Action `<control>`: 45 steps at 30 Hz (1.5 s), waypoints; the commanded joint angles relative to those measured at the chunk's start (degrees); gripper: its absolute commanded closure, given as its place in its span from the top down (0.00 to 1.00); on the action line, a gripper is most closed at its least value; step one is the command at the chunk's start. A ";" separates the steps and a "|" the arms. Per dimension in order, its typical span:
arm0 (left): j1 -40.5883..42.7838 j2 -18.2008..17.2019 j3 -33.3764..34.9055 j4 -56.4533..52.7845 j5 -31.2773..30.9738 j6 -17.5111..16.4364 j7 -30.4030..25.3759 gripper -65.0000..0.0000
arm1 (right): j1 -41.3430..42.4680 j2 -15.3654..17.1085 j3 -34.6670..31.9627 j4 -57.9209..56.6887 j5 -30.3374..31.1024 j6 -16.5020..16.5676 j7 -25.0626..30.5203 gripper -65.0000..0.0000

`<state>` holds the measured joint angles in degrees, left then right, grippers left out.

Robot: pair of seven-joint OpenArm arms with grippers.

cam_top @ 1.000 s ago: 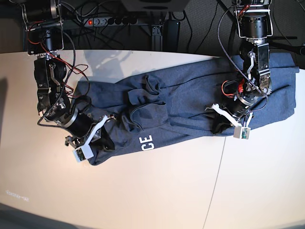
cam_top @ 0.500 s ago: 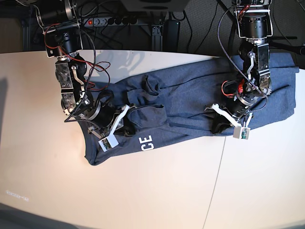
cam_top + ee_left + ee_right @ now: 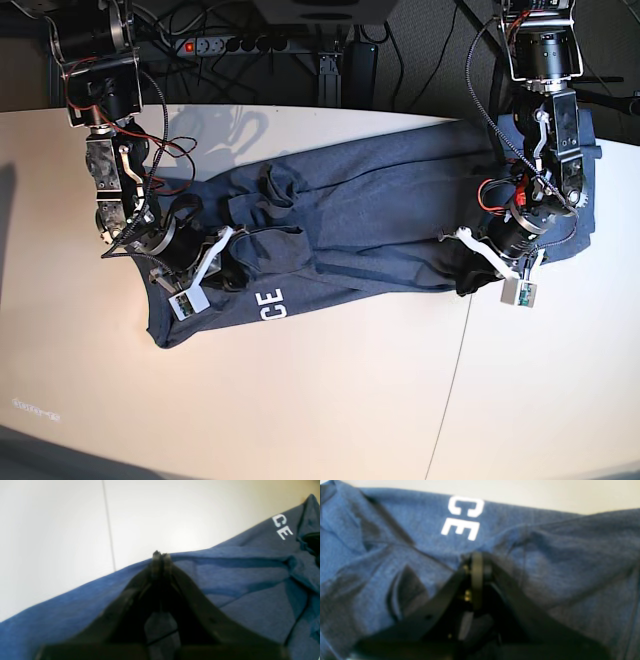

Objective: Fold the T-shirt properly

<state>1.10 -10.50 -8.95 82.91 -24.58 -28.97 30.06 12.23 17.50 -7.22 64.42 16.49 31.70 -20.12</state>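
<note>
T-shirt (image 3: 370, 215): bunched lengthwise across my table (image 3: 330, 410), no neat fold made, most folding left. Left gripper (image 3: 160, 555) and right gripper (image 3: 476, 557): both shut, holding no fabric.

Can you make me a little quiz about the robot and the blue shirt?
1. True or false: both hands, left hand and right hand, are shut.
2. Which white letters show on the shirt? A) CE B) XO C) none
3. Fill in: the shirt lies on a pale ____.

Key: 1 true; 2 A; 3 table
</note>
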 commanded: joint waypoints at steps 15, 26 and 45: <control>1.55 -0.50 -0.46 1.03 -0.90 -0.83 -1.11 0.00 | 0.44 6.93 1.07 -0.26 -2.01 0.00 -2.58 0.00; 2.14 -2.43 -4.72 1.03 -2.95 -0.83 -0.17 0.00 | 0.44 8.61 9.68 -2.62 -1.97 0.04 -2.60 0.00; 5.11 -6.62 -13.11 1.03 -12.63 -3.37 4.31 0.05 | 0.35 11.89 13.60 -2.82 -0.50 -0.02 -1.46 0.00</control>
<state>7.01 -16.34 -21.82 82.94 -36.14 -30.76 35.53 11.75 28.10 5.78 61.10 15.66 31.75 -22.24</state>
